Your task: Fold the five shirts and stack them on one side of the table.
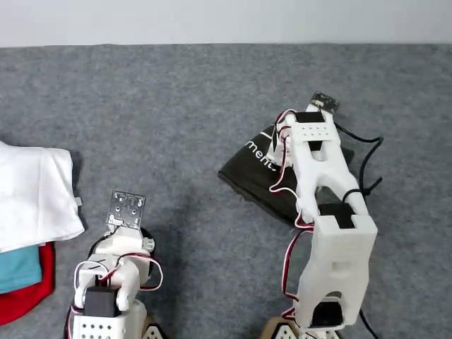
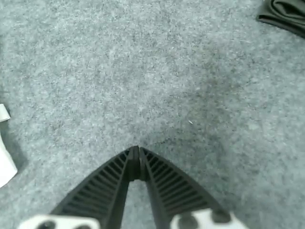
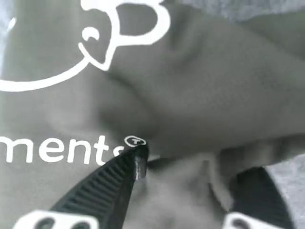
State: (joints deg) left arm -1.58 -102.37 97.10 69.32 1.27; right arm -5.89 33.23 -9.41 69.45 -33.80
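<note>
Our left gripper (image 2: 138, 160) hangs low over the bare grey table (image 2: 143, 71), its 2 fingers pressed together at the tips and holding nothing. Our right gripper (image 3: 188, 167) is down on the black shirt (image 1: 258, 173), which lies crumpled right of the table's middle, partly under the right arm (image 1: 332, 212). Its jaws stand wide apart. One ribbed finger (image 3: 119, 176) touches the cloth beside the white print (image 3: 52, 150), and a ridge of fabric is bunched between the 2. At the table's left edge we see a stack of 3: a white shirt (image 1: 32, 194) on top, a teal shirt (image 1: 18, 268) under it and a red shirt (image 1: 32, 296) at the bottom. The black shirt lies well apart from that stack.
</note>
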